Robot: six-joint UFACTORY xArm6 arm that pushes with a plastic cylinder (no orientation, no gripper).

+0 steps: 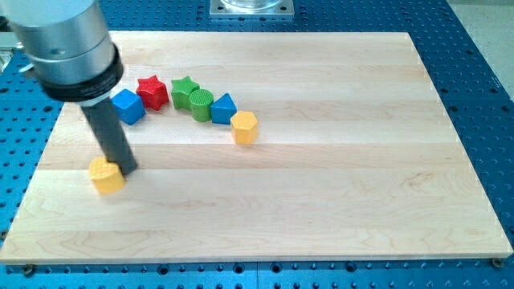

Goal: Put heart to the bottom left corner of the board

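A yellow heart block (106, 176) lies on the wooden board (321, 185) at the view's left, somewhat above the bottom left corner. My tip (127, 169) is at the heart's right upper side, touching it or very close. The dark rod rises from there to the grey arm housing at the view's top left.
A curved row of blocks lies above and to the right: a blue cube (128, 106), a red star (152, 91), a green star (184, 88), a green cylinder (201, 105), a blue triangle-like block (223, 108) and a yellow hexagon (244, 127).
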